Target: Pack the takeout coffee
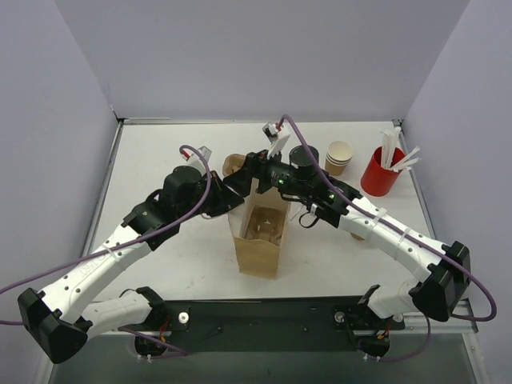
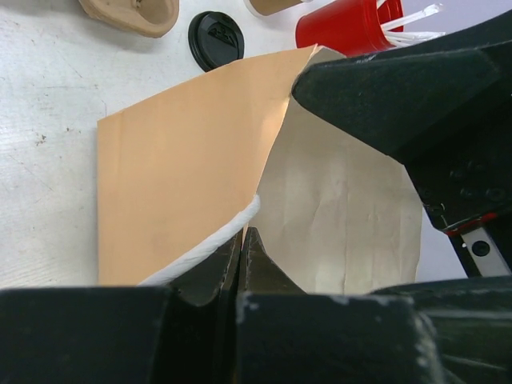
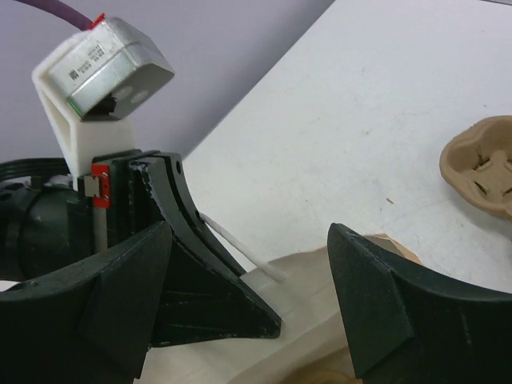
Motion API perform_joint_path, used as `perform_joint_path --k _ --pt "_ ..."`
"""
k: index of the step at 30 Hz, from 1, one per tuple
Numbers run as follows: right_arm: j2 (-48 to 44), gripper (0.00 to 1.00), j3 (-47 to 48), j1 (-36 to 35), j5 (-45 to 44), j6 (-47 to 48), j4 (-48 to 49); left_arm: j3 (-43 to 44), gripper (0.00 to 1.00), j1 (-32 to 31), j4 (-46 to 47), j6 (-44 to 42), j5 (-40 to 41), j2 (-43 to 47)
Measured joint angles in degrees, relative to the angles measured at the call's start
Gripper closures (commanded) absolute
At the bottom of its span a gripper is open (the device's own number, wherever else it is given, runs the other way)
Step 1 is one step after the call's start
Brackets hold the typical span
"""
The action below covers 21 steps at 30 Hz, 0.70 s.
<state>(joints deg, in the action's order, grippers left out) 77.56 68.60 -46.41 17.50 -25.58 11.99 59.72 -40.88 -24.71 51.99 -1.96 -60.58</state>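
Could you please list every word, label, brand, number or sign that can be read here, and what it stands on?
No text can be read.
On the round black plastic lid: raised markings, too blurred to read.
On the silver metal box with a white mount: a printed label, too small to read.
On the brown paper bag and the glossy red cup: no print shows.
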Motion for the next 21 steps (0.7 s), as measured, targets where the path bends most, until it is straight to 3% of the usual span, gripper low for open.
perform_joint_path --k 6,21 --pt "3.52 0.26 2.38 0.00 2.45 -2.60 3.89 0.00 1.00 -0.11 -0.02 0.02 0.22 -0.46" --pt "6.73 0.21 6.23 0.55 5.03 -2.89 3.15 0.00 1.00 0.24 0.79 0.28 3.67 -0.50"
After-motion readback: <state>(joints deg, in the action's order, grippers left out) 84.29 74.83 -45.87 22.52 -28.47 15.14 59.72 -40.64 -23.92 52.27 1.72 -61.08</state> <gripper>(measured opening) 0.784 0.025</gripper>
